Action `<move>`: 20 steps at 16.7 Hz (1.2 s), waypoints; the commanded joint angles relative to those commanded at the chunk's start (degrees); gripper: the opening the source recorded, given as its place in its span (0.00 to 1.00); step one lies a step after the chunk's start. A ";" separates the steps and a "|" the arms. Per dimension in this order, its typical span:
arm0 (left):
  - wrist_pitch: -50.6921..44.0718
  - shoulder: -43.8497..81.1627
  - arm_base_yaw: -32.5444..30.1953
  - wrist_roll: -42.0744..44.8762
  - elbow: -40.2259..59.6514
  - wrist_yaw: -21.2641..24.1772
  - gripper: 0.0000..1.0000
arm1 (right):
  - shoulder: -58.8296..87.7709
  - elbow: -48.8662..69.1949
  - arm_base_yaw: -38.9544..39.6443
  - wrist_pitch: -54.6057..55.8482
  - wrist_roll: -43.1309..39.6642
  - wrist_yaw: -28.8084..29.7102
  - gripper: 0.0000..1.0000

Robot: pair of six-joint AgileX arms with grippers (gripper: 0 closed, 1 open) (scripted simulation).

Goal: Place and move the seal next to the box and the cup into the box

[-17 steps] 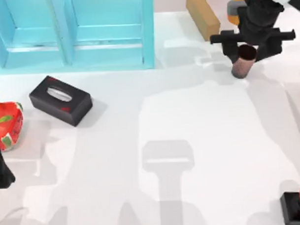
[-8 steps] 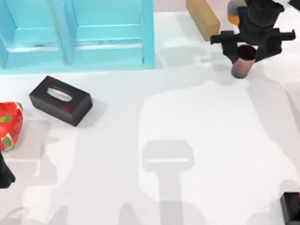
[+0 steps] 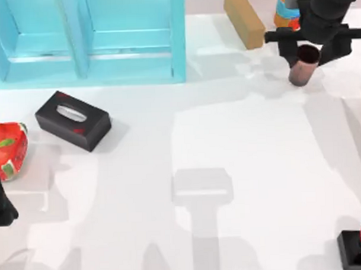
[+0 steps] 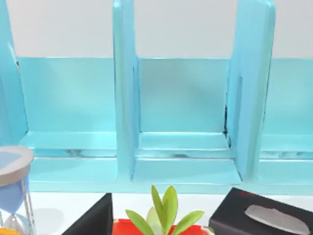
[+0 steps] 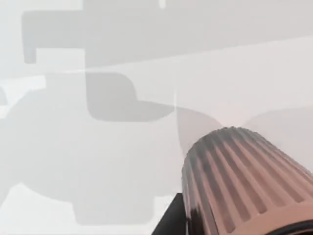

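Here the cup [image 3: 302, 65] hangs upright, mouth up.

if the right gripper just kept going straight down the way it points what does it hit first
Most likely bare table. The right gripper, at the top view's far right, points down and holds the cup between its fingers, so the cup's base would probably meet the surface first. Height above the table is unclear.

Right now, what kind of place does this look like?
Probably a simulated tabletop workspace, not a real room: a plain white table, a blue shelf at the back, and scattered items like a tissue box and a cup.
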 joint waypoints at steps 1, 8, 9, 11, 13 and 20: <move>0.00 0.00 0.00 0.00 0.00 0.00 1.00 | 0.56 2.97 -0.91 -2.34 -0.91 -0.21 0.00; 0.00 0.00 0.00 0.00 0.00 0.00 1.00 | 3.69 24.27 -7.83 -19.62 -7.97 -1.50 0.00; 0.00 0.00 0.00 0.00 0.00 0.00 1.00 | 3.87 25.76 -8.44 -21.05 -8.57 -1.59 0.00; 0.00 0.00 0.00 0.00 0.00 0.00 1.00 | 4.01 26.92 -8.96 -22.20 -9.06 -1.66 0.00; 0.00 0.00 0.00 0.00 0.00 0.00 1.00 | 4.01 26.92 -8.96 -22.20 -9.06 -1.66 0.00; 0.00 0.00 0.00 0.00 0.00 0.00 1.00 | -2.84 20.49 -11.35 -20.77 -8.81 -1.60 0.00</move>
